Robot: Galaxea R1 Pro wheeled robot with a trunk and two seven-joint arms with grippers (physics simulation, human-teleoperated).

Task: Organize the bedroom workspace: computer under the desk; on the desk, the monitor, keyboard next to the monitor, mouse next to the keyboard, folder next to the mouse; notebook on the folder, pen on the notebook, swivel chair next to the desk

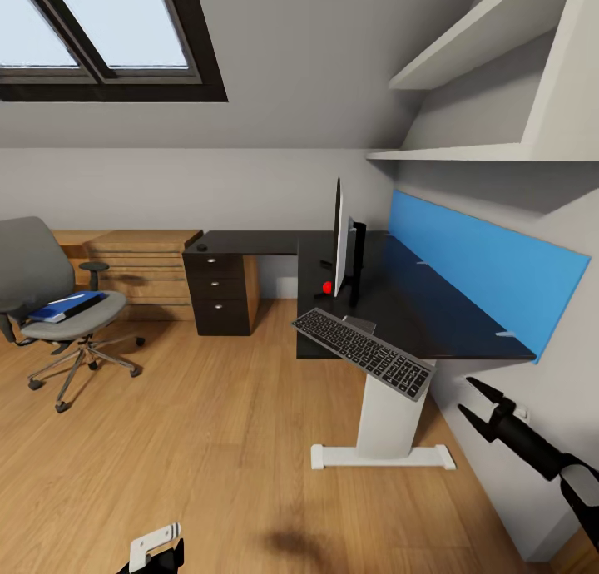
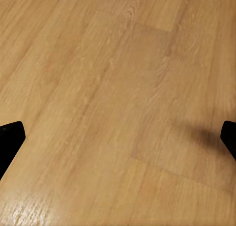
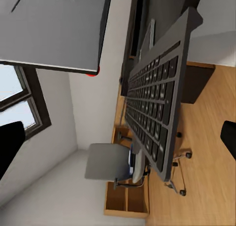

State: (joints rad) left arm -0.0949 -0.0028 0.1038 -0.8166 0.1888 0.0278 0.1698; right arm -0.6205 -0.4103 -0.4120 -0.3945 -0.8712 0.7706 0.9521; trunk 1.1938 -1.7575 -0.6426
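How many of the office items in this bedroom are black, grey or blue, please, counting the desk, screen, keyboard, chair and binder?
Black: 1 (L-shaped black-topped desk)
Grey: 3 (thin silver-grey flat monitor; slim silver-grey keyboard; grey upholstered swivel chair)
Blue: 1 (flat bright blue folder, lying on the chair seat)
Total: 5

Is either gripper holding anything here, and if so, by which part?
Nothing is held. The right gripper is open beside the desk; the left gripper is open over bare floor.
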